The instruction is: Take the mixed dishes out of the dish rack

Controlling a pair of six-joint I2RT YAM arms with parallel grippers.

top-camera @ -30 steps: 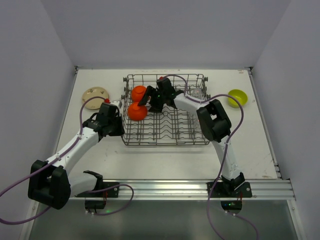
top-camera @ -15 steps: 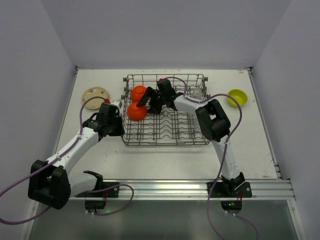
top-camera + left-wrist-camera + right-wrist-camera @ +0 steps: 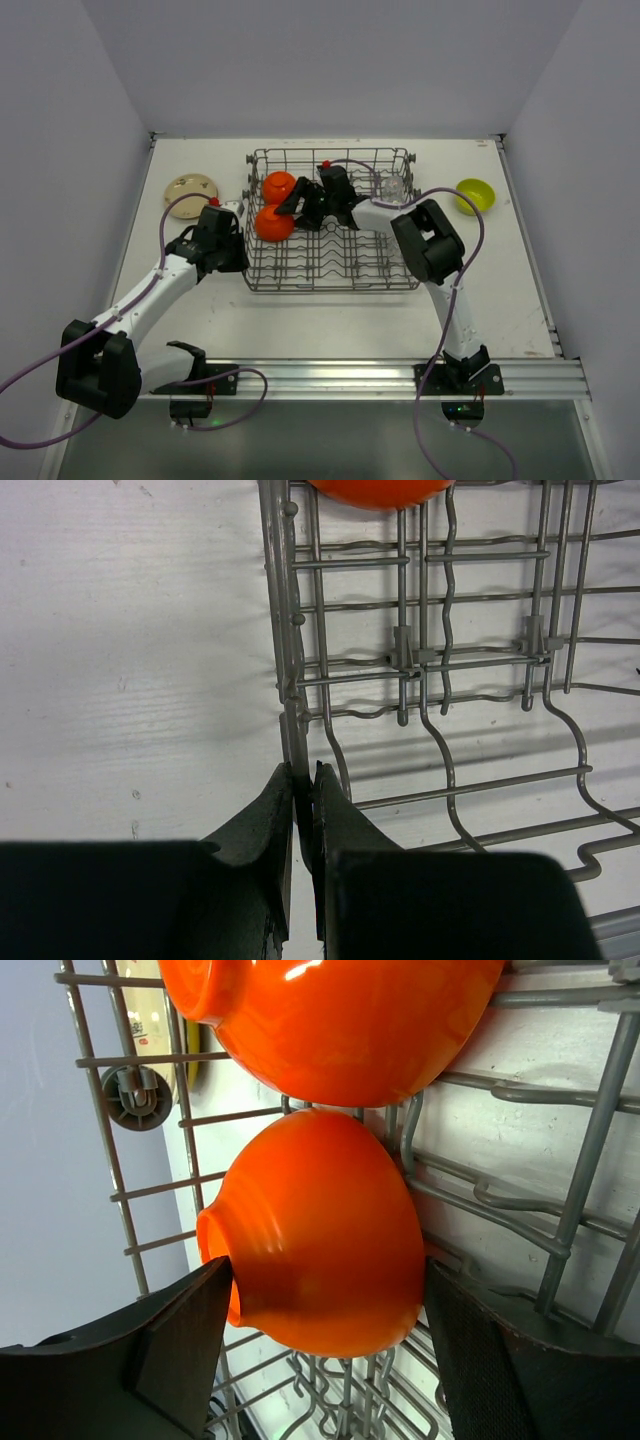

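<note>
Step in hand: pick-up of an orange bowl; unloading looks partly done, judging by the layout. The large square grey wire dish rack [image 3: 330,272] sits mid-table. Outside it, on the white table [image 3: 300,320], lie a round beige patterned plate [image 3: 190,189] to the left and a yellow-green bowl [image 3: 474,195] to the right. Inside, at the left end, two glossy orange bowls sit upside down among the tines, the rear orange bowl [image 3: 278,184] just behind the nearer orange bowl [image 3: 272,224]. A small clear glass [image 3: 396,187] sits at the back right corner. The left gripper [image 3: 303,780] is pressed together on the rack's left side wire, pinching it, presumably to steady the rack. The right gripper [image 3: 298,205] reaches into the rack, jaws spread either side of one orange bowl. The wrist view shows the fingers [image 3: 185,1335] bracketing it closely, but whether the pads touch it cannot be told, nor, from overhead, which of the two bowls it is. Next move calls for closing squarely across the bowl's curved wall, lifting straight up clear of the tines without nudging the neighbouring bowl, then carrying it out to the table.
</note>
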